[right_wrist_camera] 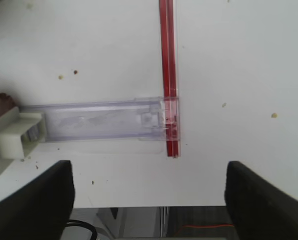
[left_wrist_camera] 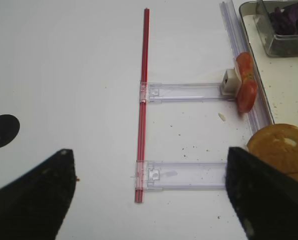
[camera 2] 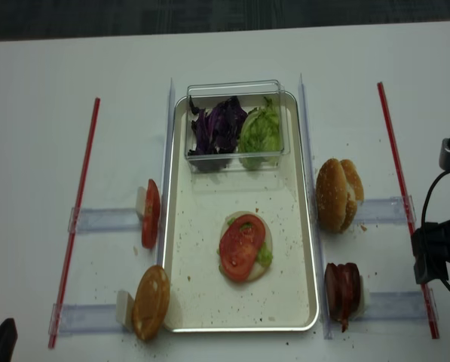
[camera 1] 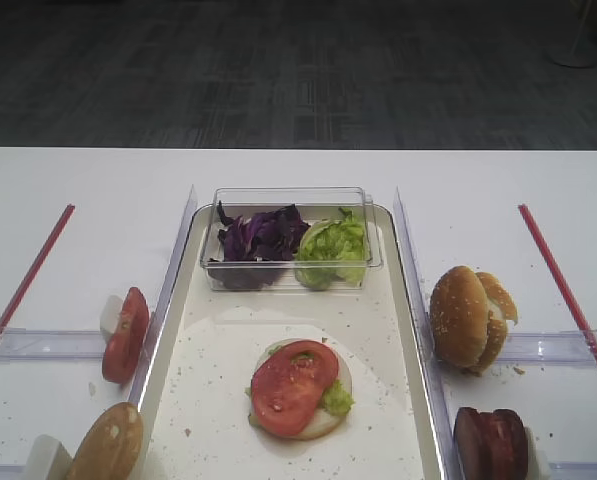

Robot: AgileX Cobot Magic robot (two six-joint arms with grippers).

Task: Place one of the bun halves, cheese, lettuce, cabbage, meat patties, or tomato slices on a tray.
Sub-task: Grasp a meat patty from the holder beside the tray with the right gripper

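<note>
On the cream tray [camera 1: 208,420] lies a tomato slice [camera 1: 293,385] over lettuce and a pale round base. Left of the tray, upright tomato slices [left_wrist_camera: 246,90] and one bun half [left_wrist_camera: 281,150] lean in holders. On the right stand more bun halves [camera 1: 468,315] and meat patties [camera 1: 490,445]. Cabbage [camera 1: 261,238] and lettuce [camera 1: 330,250] fill the clear tub. I cannot pick out any cheese. My left gripper [left_wrist_camera: 149,200] hangs open over the left table, holding nothing. The right gripper [right_wrist_camera: 149,197] is open and empty above the table's front edge, right of the patties' holder.
Red strips [camera 1: 28,280] [camera 1: 563,290] run along both outer sides, joined to clear plastic rails [left_wrist_camera: 186,91] [right_wrist_camera: 99,120]. The clear tub [camera 2: 236,90] takes up the tray's far end. Crumbs speckle the tray and table. The right arm's dark body [camera 2: 439,249] sits at the right edge.
</note>
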